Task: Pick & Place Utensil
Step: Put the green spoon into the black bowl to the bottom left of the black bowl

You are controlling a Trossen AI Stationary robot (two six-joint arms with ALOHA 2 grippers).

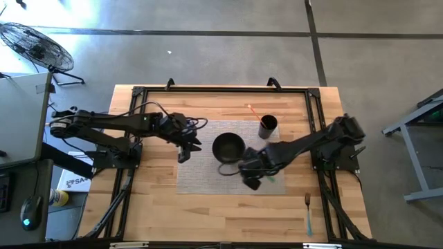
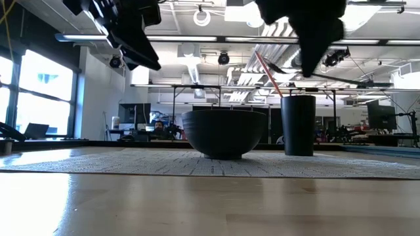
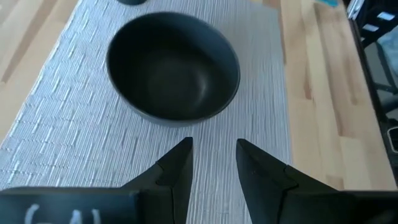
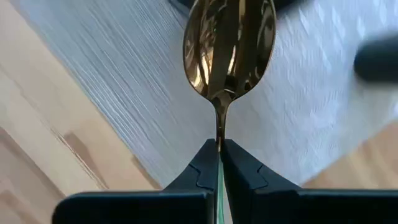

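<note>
right gripper (image 4: pixel 219 155) clamped on spoon (image 4: pixel 229 43) neck, held above mat (image 1: pixel 201 173) beside bowl (image 1: pixel 228 146) | left gripper (image 3: pixel 213 163) open, empty, hovering opposite | pick done; bringing spoon left, to left gripper | fork (image 1: pixel 307 211) untouched on table

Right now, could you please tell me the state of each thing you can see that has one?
Right end effector: shut on gold spoon, above the placemat.
Left end effector: open, empty.
Black bowl: upright, empty.
Black cup: upright, holding a utensil.
Fork: lying flat on the table.
</note>
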